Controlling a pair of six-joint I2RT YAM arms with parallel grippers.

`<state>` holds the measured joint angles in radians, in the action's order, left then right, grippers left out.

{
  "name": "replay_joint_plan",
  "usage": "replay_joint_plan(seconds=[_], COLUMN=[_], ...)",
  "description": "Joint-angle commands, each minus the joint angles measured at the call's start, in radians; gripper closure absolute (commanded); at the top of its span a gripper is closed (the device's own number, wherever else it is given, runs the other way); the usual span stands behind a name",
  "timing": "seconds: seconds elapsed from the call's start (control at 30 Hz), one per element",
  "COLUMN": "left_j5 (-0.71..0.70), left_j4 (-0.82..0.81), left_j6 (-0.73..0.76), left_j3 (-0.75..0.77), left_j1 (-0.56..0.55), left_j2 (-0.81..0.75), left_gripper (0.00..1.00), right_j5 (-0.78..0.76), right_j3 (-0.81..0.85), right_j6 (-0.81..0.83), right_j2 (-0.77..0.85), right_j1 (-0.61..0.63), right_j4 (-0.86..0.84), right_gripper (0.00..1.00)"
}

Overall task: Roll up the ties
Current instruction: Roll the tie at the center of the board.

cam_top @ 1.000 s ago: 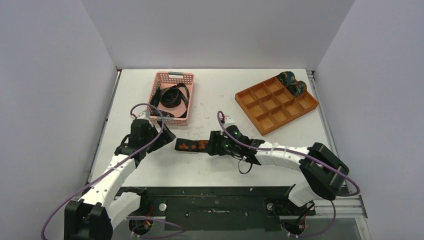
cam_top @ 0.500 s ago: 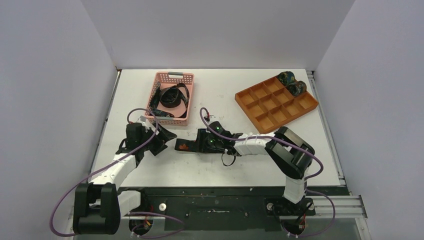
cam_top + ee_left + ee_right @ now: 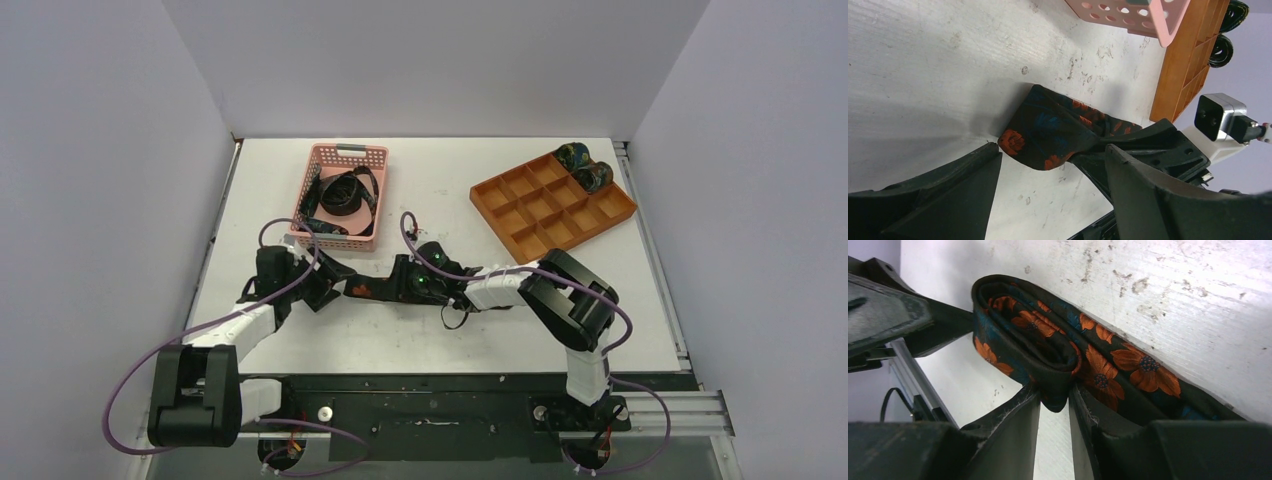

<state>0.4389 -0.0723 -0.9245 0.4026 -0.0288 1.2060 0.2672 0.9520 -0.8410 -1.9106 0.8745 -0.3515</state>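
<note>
A dark tie with orange flowers point(image 3: 366, 290) lies on the white table between my two grippers, its left part folded over into a loose loop point(image 3: 1033, 335). My right gripper point(image 3: 1055, 392) is shut on the lower fold of that loop, with fabric pinched between both fingers; from above it sits over the tie's middle. My left gripper point(image 3: 1053, 149) is open, and the tie's free left end point(image 3: 1048, 132) lies between its fingertips. In the top view, the left gripper point(image 3: 328, 281) is at the tie's left end. Two rolled ties point(image 3: 585, 167) fill the orange tray's far corner.
A pink mesh basket point(image 3: 372, 190) holding loose dark ties stands behind the left gripper. The orange compartment tray point(image 3: 545, 215) lies at the back right. In the left wrist view the basket's corner point(image 3: 1148, 20) and the tray's edge point(image 3: 1183, 70) rise beyond the tie.
My right gripper slid left along the tie, folding it over, and closed onto the fold. My left gripper shifted right to the tie's end and its jaws narrowed a little.
</note>
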Motion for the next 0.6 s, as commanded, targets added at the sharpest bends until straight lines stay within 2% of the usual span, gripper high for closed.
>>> replay_joint_plan(seconds=[0.0,0.27,0.57], left_j5=[0.020,0.003,0.049], left_j4=[-0.049,0.142,0.047], left_j6=[0.011,0.177,0.250], left_j3=[0.014,0.142,0.130], left_j1=[0.007,0.002,-0.011], left_j2=[0.014,0.064,0.114], left_gripper=[0.27,0.29,0.29], right_j5=[0.054,0.048,0.069], right_j3=[-0.011,-0.036,-0.036], right_j6=[-0.027,-0.021,-0.015], right_j2=[0.007,-0.034,-0.077], right_j1=[-0.009,-0.052,-0.056], right_j4=[-0.172,-0.157,-0.153], right_gripper=[0.73,0.72,0.71])
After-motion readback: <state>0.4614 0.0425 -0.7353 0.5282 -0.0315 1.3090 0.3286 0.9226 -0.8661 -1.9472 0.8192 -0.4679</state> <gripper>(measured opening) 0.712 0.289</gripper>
